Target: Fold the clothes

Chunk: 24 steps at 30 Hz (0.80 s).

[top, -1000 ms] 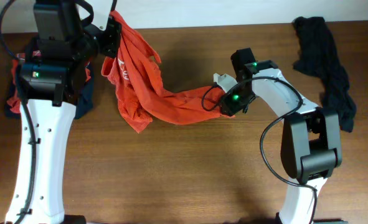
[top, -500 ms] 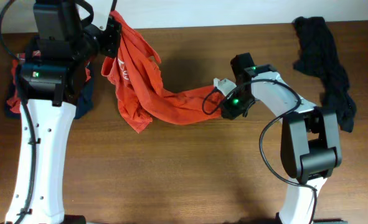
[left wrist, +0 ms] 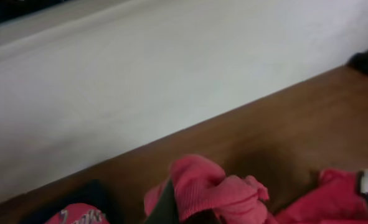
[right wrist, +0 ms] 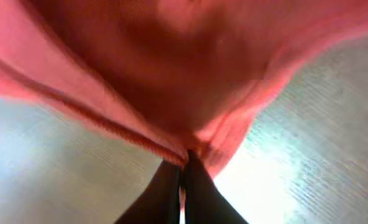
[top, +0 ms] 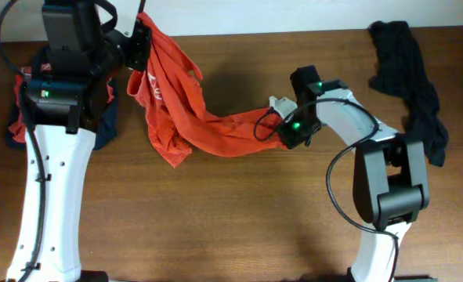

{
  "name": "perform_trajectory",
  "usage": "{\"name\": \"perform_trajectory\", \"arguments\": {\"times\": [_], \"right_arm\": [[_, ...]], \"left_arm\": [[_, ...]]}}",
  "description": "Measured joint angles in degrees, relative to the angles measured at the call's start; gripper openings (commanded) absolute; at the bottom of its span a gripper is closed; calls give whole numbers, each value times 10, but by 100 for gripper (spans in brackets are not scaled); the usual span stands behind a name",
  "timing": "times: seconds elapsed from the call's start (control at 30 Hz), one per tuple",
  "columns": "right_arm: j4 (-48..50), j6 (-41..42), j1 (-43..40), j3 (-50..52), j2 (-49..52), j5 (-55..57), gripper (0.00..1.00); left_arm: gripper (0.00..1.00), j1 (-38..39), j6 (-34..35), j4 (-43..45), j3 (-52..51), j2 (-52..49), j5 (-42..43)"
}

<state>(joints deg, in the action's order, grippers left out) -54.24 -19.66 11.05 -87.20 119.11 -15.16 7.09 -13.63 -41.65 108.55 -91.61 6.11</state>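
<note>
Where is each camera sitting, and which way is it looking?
Overhead: above the table, looking straight down; both arms show, left gripper and right gripper holding the orange-red T-shirt.
Left wrist: on the left arm, facing along the table toward a white wall; bunched T-shirt mostly hides its gripper.
Right wrist: on the right arm, facing cloth pinched in its own dark fingers.
Shared: all three see that T-shirt.

The wooden desk [top: 215,219] bears an orange-red T-shirt [top: 215,129] trailing across its middle near the far edge, a black garment [top: 407,70] at the far right corner, and a navy-and-red heap [top: 13,129] at the left edge.
</note>
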Motion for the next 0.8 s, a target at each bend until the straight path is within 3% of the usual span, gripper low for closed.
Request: {"name": "perform_trajectory", "arguments": {"times": [0.13,0.43,0.6,0.8], "right_arm": [[-112,16,-20,-109,-1,-25,4],[-388,54,-85,-526,-36,-8,4],[-427,107,-108,-688,-72,10,4],[-427,165,-158,-739,-173,25,4]], "left_arm": [[1,0,15,20,0,0,-36],[1,0,25,38,0,34,-116],[1,0,26,40,1,89,-141],[1,0,34,39,1,173,-189]]}}
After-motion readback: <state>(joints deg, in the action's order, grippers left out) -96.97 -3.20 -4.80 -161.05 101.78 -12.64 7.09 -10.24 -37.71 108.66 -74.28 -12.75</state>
